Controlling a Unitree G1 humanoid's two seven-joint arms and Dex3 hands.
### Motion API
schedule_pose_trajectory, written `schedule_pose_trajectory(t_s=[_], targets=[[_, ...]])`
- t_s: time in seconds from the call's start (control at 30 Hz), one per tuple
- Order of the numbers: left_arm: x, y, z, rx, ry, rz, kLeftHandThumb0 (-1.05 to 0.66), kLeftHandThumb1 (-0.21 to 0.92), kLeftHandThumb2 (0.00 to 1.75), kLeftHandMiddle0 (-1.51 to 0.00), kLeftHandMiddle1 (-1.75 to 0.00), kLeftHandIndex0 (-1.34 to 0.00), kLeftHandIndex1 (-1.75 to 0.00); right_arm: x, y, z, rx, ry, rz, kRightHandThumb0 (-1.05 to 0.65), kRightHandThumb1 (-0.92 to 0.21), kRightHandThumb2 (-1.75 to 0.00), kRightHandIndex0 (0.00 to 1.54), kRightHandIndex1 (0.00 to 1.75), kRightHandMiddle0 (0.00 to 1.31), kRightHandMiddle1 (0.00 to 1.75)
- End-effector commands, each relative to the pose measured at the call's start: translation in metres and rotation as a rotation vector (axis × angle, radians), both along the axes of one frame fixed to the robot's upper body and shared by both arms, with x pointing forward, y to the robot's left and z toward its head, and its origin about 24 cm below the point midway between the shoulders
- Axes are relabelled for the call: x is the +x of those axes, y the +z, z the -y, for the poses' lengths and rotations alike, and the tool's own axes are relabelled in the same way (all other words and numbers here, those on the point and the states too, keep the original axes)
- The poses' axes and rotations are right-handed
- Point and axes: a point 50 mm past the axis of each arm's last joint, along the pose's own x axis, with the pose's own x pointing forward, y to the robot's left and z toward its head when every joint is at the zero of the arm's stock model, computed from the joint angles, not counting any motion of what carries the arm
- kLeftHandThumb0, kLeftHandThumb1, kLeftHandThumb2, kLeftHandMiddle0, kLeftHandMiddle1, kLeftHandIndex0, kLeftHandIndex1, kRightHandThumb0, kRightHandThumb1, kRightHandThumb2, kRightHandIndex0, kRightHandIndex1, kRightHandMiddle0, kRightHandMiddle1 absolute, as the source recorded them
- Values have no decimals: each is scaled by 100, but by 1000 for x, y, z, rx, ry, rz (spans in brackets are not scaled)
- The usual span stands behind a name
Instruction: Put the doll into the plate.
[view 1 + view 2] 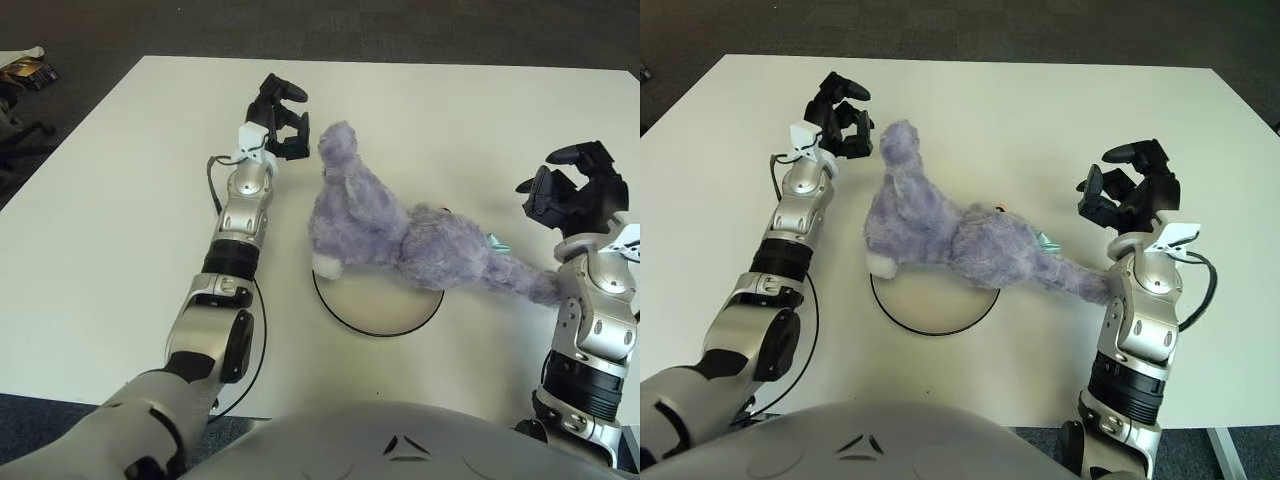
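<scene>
**Left eye view: doll half across the plate, both hands free**

Item: purple plush doll (400,235). It lies on its side on the white surface (120,200), stretched from upper left to lower right. Its lower edge overlaps the far rim of the plate (378,305); most of the body lies beyond the rim, and one long limb trails off toward the right arm.

Item: plate, round, pale, dark-rimmed. Its near half is bare; its far edge is covered by the doll.

Item: left hand (278,118). It sits just left of the doll's upper end, close to it but not visibly touching. Its fingers (291,92) are curled loosely and grip nothing.

Item: right hand (1130,195). It is raised beside the doll's trailing limb, apart from it. Its fingers are half-curled and hold nothing.

Status, as a judgement: placement is partial. The doll is not yet properly inside the plate. What remains is shifting the body toward the robot, onto the plate's centre, and gathering in the trailing limb.
</scene>
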Motion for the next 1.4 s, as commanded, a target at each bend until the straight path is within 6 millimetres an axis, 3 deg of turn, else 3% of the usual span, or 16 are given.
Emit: schedule_pose_trajectory(t_s=[0.0, 0.43, 0.6, 0.73, 0.97, 1.13, 1.37], targets=[[-3, -5, -2, -40, 17, -9, -1, 32, 132, -50, -175, -48, -175, 4, -2, -1, 14, 6, 23, 0, -26, -127, 82, 138, 44, 175], [-14, -25, -5, -25, 8, 9, -1, 35, 130, -48, -175, -46, -175, 17, -9, -10, 9, 56, -23, 0, -20, -132, 87, 133, 51, 175], [-16, -32, -3, -23, -19, -6, -1, 29, 136, -52, -175, -51, -175, 23, -10, -13, 56, 66, -53, 0, -18, -136, 84, 138, 54, 175], [-17, -37, -1, -50, -49, -29, -1, 23, 143, -57, -175, -55, -175, 28, -13, -15, 93, 48, -102, 0, -14, -145, 81, 154, 54, 175], [-18, -41, 2, -81, -85, -43, -1, 21, 145, -58, -175, -57, -175, 35, -19, -16, 122, -11, -148, 0, -11, -152, 79, 163, 55, 175], [-18, -44, 4, -102, -104, -52, -1, 21, 145, -58, -175, -56, -175, 44, -31, -9, 108, -80, -108, 0, -4, -155, 87, 151, 63, 175], [-16, -48, 5, -122, -97, -64, -1, 20, 146, -59, -175, -57, -175, 48, -36, -7, 77, -78, -23, -1, 2, -163, 89, 157, 67, 175]])
